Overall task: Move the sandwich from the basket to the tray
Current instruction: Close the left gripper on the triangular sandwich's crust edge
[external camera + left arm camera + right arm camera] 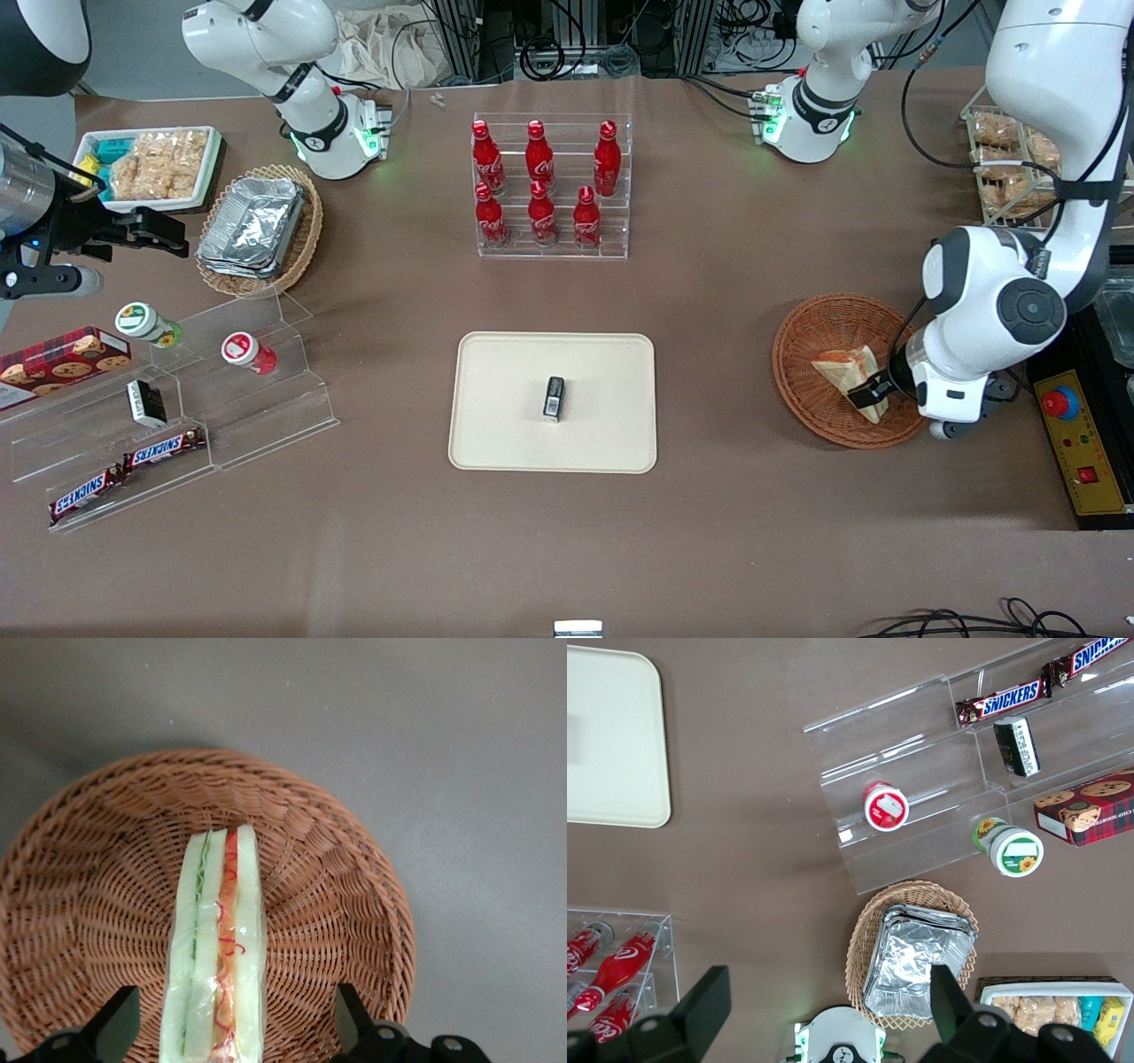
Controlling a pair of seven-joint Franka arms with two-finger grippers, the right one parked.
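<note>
The sandwich point(842, 363) is a wrapped wedge standing on edge in the round reddish-brown basket point(811, 330), toward the working arm's end of the table. My left gripper point(873, 387) is above the basket, open, not yet down around the sandwich point(217, 939). One finger point(115, 1020) is nearer to the wrapper. The other finger point(351, 1017) stands well clear of it, over the wicker of the basket point(80, 895). The cream tray point(496, 434) lies at the table's middle, apart from the basket.
A small black packet point(554, 397) lies on the tray. A rack of red bottles point(551, 184) stands farther from the camera. A yellow control box point(1076, 443) sits beside the basket. An acrylic shelf with snacks point(168, 416) and an oval basket of foil pans point(257, 229) lie toward the parked arm's end.
</note>
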